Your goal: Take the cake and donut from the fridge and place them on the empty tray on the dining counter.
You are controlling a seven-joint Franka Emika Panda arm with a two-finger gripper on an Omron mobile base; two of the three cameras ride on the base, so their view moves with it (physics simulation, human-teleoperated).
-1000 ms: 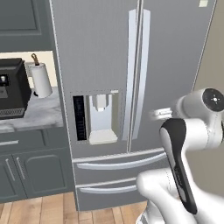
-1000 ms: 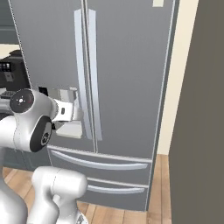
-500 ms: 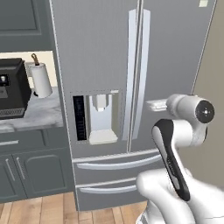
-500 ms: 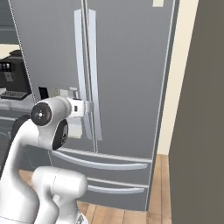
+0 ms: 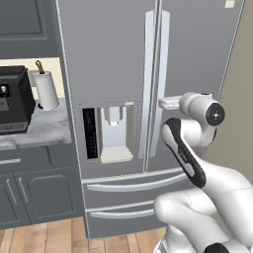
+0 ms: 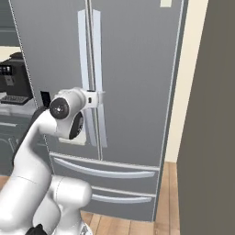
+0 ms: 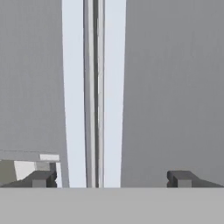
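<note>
Here the fridge [image 5: 123, 74] stands shut, both upper doors closed with their two long pale handles [image 7: 94, 87] side by side at the centre seam. The gripper [image 7: 109, 178] faces that seam head-on, its jaws spread wide and empty, one dark fingertip [image 7: 41, 178] left of the left handle and the other out over the right door panel, so both handles lie between them. From the base views the hand [image 6: 92, 98] sits at the handles about level with the top of the water dispenser [image 5: 112, 133] set in the left door. Two drawers [image 5: 128, 197] run along the fridge's bottom. On the wall counter [image 5: 34, 131] left of the fridge sit a black coffee machine [image 5: 12, 101] and a paper towel roll [image 5: 48, 90].
</note>
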